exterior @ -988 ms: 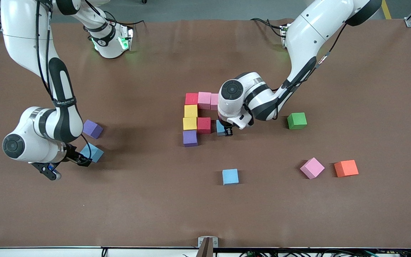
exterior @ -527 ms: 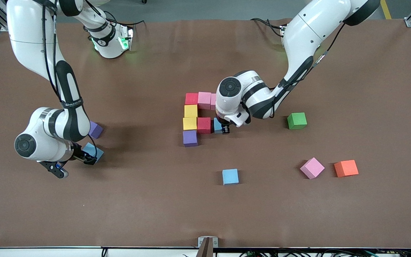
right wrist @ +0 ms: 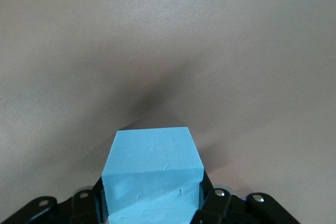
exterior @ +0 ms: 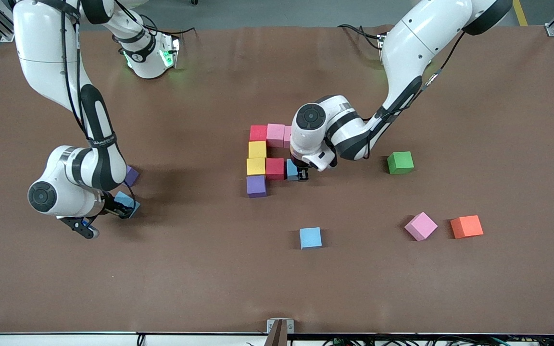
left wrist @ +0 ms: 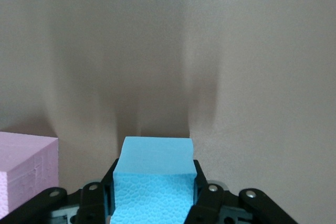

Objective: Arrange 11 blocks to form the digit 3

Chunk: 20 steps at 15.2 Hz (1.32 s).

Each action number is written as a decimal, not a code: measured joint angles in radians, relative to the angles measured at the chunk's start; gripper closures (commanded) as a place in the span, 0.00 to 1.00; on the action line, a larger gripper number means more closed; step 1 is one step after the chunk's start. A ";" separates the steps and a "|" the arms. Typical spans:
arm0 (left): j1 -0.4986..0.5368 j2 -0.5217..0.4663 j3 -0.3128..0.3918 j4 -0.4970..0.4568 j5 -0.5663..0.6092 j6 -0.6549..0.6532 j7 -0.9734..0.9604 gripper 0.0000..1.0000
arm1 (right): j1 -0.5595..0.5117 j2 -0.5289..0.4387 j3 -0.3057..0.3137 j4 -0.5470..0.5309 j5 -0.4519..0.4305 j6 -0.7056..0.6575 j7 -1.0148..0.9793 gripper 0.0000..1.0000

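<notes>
The partial digit 3 consists of red (exterior: 258, 132), pink (exterior: 275, 134), two yellow (exterior: 257, 149), red (exterior: 275, 168) and purple (exterior: 256, 186) blocks touching. My left gripper (exterior: 301, 176) (left wrist: 155, 192) is shut on a light blue block (exterior: 291, 169) (left wrist: 155, 177) that rests on the table against the lower red block. A pink block (left wrist: 23, 169) shows beside it. My right gripper (exterior: 125, 210) (right wrist: 152, 203) is low at the right arm's end, its fingers pressed on the sides of another light blue block (exterior: 127, 201) (right wrist: 152, 166).
Loose on the table lie a light blue block (exterior: 310, 238), a pink block (exterior: 421, 226), an orange cube (exterior: 467, 226) and a green cube (exterior: 400, 162). A second purple cube (exterior: 131, 175) lies partly hidden by the right arm's wrist.
The right gripper moved over its light blue block and its fingers closed on it. The left gripper slid its light blue block in against the red block.
</notes>
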 measured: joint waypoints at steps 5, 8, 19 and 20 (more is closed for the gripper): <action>0.000 0.005 0.000 -0.001 0.000 0.005 0.000 0.89 | 0.018 -0.003 0.023 0.099 0.001 -0.155 -0.116 0.71; -0.004 0.012 0.000 -0.001 0.000 0.007 0.000 0.89 | 0.066 -0.011 0.028 0.247 0.001 -0.282 -0.121 0.71; -0.018 0.013 0.000 0.000 0.000 0.008 0.000 0.62 | 0.291 0.130 0.054 0.550 0.001 -0.271 -0.049 0.73; -0.018 0.014 0.000 0.000 0.000 0.008 0.000 0.46 | 0.301 0.152 0.058 0.586 0.001 -0.271 -0.028 0.73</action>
